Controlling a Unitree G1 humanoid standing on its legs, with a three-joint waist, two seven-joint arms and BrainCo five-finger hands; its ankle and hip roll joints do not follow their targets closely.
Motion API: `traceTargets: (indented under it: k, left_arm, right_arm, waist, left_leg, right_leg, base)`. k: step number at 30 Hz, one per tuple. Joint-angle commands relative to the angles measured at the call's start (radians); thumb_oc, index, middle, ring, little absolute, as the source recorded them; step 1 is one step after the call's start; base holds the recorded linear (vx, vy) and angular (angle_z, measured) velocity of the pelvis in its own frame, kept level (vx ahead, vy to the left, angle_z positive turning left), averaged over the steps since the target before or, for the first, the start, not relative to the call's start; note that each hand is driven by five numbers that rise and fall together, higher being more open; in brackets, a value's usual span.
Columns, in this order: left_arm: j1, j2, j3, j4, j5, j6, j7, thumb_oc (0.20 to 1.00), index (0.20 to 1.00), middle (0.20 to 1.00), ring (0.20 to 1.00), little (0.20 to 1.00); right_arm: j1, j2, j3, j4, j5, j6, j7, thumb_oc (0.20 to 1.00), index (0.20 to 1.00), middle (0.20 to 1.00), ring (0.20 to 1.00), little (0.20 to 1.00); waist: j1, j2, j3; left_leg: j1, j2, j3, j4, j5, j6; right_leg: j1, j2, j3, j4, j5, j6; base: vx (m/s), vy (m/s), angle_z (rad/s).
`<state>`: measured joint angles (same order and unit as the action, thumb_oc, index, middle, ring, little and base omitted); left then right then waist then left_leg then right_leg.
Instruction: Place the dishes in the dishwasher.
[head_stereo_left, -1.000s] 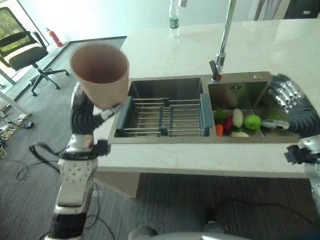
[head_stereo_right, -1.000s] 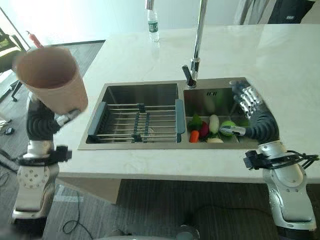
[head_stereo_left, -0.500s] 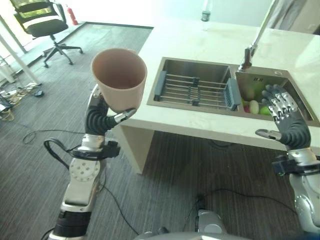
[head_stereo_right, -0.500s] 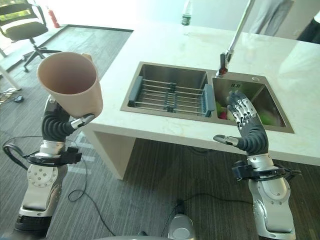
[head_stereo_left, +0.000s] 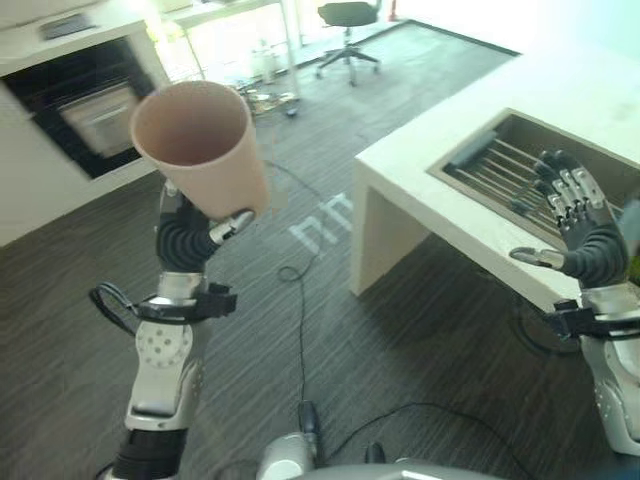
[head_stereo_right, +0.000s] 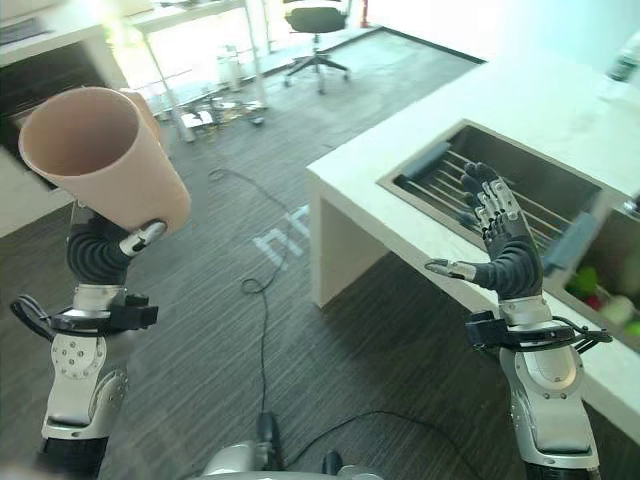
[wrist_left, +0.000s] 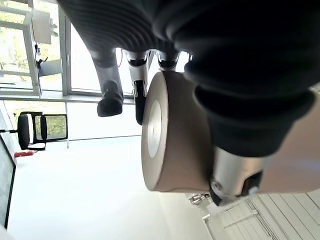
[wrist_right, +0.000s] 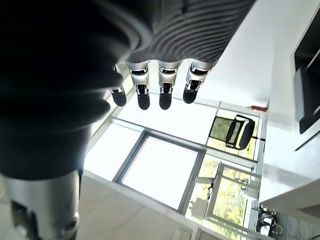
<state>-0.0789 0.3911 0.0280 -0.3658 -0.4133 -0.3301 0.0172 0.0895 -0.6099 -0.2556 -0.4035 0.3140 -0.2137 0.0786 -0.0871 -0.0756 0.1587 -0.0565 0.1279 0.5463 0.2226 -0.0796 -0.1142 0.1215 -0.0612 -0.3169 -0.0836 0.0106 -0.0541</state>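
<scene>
Left hand (head_stereo_left: 190, 235) grips tilted beige cup (head_stereo_left: 198, 145); cup hides fingers. Right hand (head_stereo_right: 505, 255) spread, empty.

Office kitchenette: sink counter (head_stereo_right: 520, 110), swivel chair (head_stereo_right: 314, 22).

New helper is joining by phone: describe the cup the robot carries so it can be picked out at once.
Start from the white counter with its sink; over the dark floor beside it, the left hand holds up a cup. It is a plain pinkish-tan mug, tilted, empty, with a handle on its far side.
</scene>
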Motion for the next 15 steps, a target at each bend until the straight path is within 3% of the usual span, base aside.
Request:
traceTargets:
  k: [1,2,4,7,9,11,14,15]
  left_arm:
    - [-0.026,0.039,0.036,-0.023,-0.043,-0.073,-0.005,0.200,0.200,0.200,0.200,0.200]
    - [-0.027,0.037,0.040,-0.020,-0.046,-0.073,-0.003,0.200,0.200,0.200,0.200,0.200]
    - [-0.027,0.041,0.037,-0.019,-0.049,-0.064,0.006,0.200,0.200,0.200,0.200,0.200]
    - [-0.034,0.038,0.034,-0.016,-0.030,-0.056,0.023,0.200,0.200,0.200,0.200,0.200]
    - [-0.029,0.036,0.042,-0.017,-0.030,-0.059,0.013,0.200,0.200,0.200,0.200,0.200]
    - [-0.028,0.040,0.048,-0.019,-0.032,-0.053,0.012,0.200,0.200,0.200,0.200,0.200]
    - [-0.019,0.042,0.059,-0.037,-0.030,-0.049,0.010,0.200,0.200,0.200,0.200,0.200]
    - [-0.018,0.041,0.057,-0.032,-0.033,-0.060,0.007,0.200,0.200,0.200,0.200,0.200]
  right_arm:
    - [-0.019,0.012,-0.054,-0.001,0.012,-0.078,-0.016,1.000,1.000,1.000,1.000,1.000]
    - [-0.024,0.013,-0.054,-0.002,0.007,-0.077,-0.012,1.000,1.000,1.000,1.000,1.000]
    - [-0.033,0.022,-0.043,-0.009,-0.001,-0.070,-0.010,1.000,1.000,1.000,1.000,1.000]
    - [-0.046,0.046,-0.017,-0.006,0.001,-0.064,0.001,1.000,1.000,1.000,1.000,1.000]
    - [-0.054,0.068,-0.001,-0.016,0.101,-0.033,0.038,1.000,1.000,1.000,1.000,1.000]
    - [-0.075,0.102,0.036,-0.009,0.057,-0.020,0.026,1.000,1.000,1.000,1.000,1.000]
    - [-0.069,0.117,0.044,-0.029,0.065,-0.018,0.033,1.000,1.000,1.000,1.000,1.000]
    - [-0.059,0.123,0.043,-0.031,0.060,-0.026,0.044,1.000,1.000,1.000,1.000,1.000]
  waist:
    - [-0.039,0.028,-0.055]
    - [-0.043,0.038,-0.062]
    - [-0.040,0.068,-0.079]
    - [-0.023,0.079,-0.091]
    - [-0.008,0.077,-0.093]
    - [0.017,0.074,-0.089]
    - [0.033,0.077,-0.081]
    - [0.032,0.078,-0.071]
  left_leg:
    - [0.134,-0.036,-0.151,-0.089,-0.044,0.067]
    - [0.173,-0.042,-0.157,-0.140,-0.046,0.067]
    - [0.228,-0.057,-0.190,-0.300,-0.001,0.061]
    - [0.212,-0.062,-0.261,-0.310,-0.004,0.059]
    - [0.200,-0.075,-0.284,-0.310,0.000,0.064]
    - [0.193,-0.095,-0.314,-0.310,-0.007,0.076]
    - [0.177,-0.106,-0.332,-0.310,0.000,0.091]
    - [0.174,-0.112,-0.350,-0.310,0.002,0.101]
  right_leg:
    - [0.006,0.001,0.066,0.019,-0.055,0.125]
    - [-0.003,0.002,0.050,0.033,-0.059,0.128]
    - [-0.017,0.009,0.032,0.051,-0.070,0.136]
    - [-0.032,-0.008,0.024,0.056,-0.052,0.155]
    - [-0.053,-0.034,0.011,0.057,-0.015,0.176]
    - [-0.080,-0.073,-0.020,0.081,0.026,0.209]
    - [-0.106,-0.103,-0.034,0.184,0.046,0.216]
    - [-0.128,-0.112,-0.005,0.266,0.044,0.217]
  base:
    - [-0.13,0.223,0.69]
    - [-0.09,0.284,0.52]
    - [-0.05,0.383,0.75]
    - [-0.03,0.312,0.64]
    - [-0.04,0.300,0.63]
    - [-0.01,0.290,0.41]
    - [0.00,0.247,0.22]
    - [0.03,0.238,0.27]
